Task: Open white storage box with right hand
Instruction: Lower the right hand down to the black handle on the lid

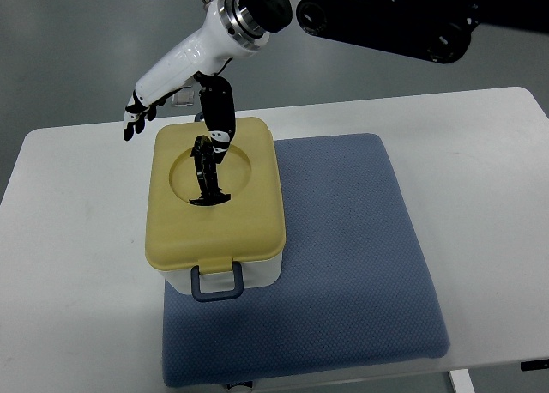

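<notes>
Your right hand (163, 97) hangs over the far left corner of the box (216, 206), fingers loosely spread and holding nothing, with the thumb (217, 114) reaching down toward the round hollow in the lid (213, 191). The box sits on the left edge of the blue mat (343, 256), long axis running away from you. It has a white body, pale yellow lid shut, and a blue-grey latch (216, 281) on the near end, well apart from the hand.
</notes>
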You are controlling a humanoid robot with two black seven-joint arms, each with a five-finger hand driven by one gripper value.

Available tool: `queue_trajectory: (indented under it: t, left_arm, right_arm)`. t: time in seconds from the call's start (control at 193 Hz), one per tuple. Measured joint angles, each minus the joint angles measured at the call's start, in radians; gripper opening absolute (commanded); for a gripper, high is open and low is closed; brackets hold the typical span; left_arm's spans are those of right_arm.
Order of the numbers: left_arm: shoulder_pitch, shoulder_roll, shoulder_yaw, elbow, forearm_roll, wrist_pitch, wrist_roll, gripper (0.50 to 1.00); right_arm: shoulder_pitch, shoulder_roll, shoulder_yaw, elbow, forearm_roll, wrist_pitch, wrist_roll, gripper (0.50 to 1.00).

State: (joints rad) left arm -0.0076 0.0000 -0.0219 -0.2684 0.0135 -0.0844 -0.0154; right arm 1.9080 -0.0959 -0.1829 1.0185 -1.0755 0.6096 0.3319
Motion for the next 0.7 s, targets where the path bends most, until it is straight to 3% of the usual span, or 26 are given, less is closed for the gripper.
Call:
queue_trajectory:
  t: [0.275,0.701]
  left_arm:
    - [0.001,0.000,0.000,0.003,0.000,0.001,0.000,1.000]
    - [0.001,0.000,0.000,0.001,0.000,0.001,0.000,1.000]
  right_arm:
    - [-0.065,0.003,-0.004,0.000,-0.213,-0.132,0.122,0.911]
    - [-0.138,0.007,-0.004,-0.014,-0.248,-0.288,0.133,0.891]
